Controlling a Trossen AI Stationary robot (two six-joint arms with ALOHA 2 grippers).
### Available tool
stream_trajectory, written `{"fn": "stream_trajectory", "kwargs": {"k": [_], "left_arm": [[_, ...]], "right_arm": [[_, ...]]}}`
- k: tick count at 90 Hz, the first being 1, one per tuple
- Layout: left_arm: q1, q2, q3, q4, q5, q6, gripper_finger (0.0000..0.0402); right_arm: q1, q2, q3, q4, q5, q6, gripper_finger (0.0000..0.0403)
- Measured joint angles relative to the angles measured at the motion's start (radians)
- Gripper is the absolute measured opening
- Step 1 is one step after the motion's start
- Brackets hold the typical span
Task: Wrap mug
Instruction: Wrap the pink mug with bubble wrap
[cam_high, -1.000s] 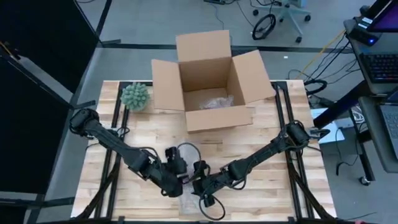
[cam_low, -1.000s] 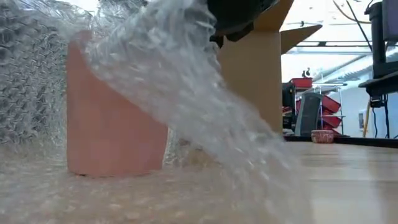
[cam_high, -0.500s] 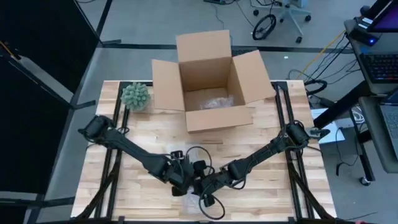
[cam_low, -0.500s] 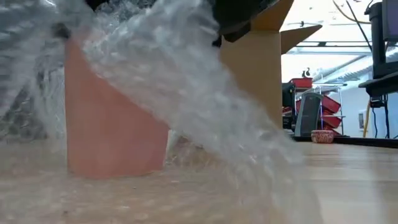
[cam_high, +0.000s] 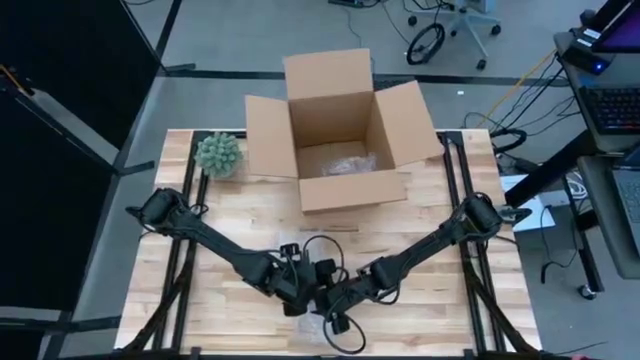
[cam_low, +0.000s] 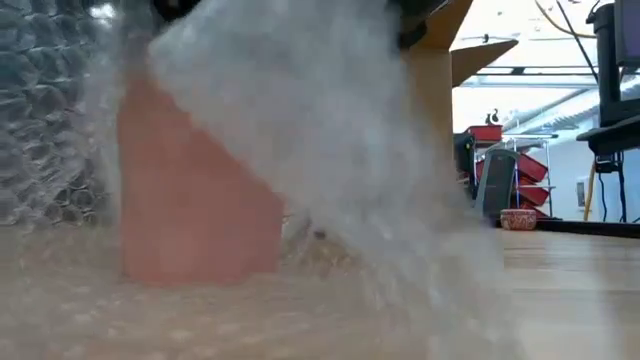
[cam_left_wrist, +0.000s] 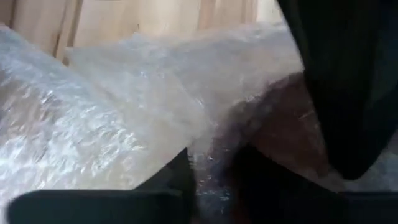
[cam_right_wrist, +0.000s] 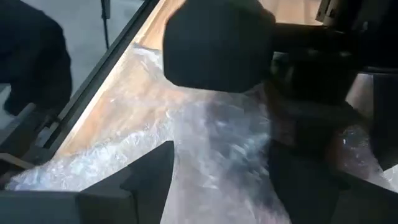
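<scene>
A: Both grippers crowd together at the table's near edge. The left gripper (cam_high: 297, 303) has its fingers pinched on the bubble wrap (cam_low: 330, 150); the right gripper (cam_high: 335, 312) is open over the same sheet.

B: One pink mug (cam_low: 195, 200), upright on the wrap, the sheet draped across it. One cardboard box (cam_high: 340, 130), open, and one plant (cam_high: 217, 154) at the far left.

A: A second ago the left gripper was already beside the right.
</scene>
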Motion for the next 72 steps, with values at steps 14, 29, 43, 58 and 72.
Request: {"fn": "stream_trajectory", "kwargs": {"k": [14, 29, 43, 58, 72], "left_arm": [[0.002, 0.000, 0.001, 0.025, 0.051, 0.039, 0.0029], [0.002, -0.001, 0.001, 0.038, 0.064, 0.046, 0.0032], [0.001, -0.001, 0.001, 0.041, 0.063, 0.063, 0.0033], [-0.003, -0.001, 0.000, 0.063, 0.076, 0.109, 0.0046], [-0.004, 0.000, -0.002, 0.078, 0.079, 0.123, 0.0056]], "right_arm": [[0.003, -0.108, 0.003, -0.103, 0.012, 0.082, 0.0235], [0.010, -0.161, 0.008, -0.181, 0.024, 0.197, 0.0235], [0.015, -0.174, 0.011, -0.196, 0.027, 0.240, 0.0235], [0.053, -0.148, 0.011, -0.225, 0.009, 0.051, 0.0235], [0.086, -0.096, 0.011, -0.206, 0.030, -0.203, 0.0235]]}}
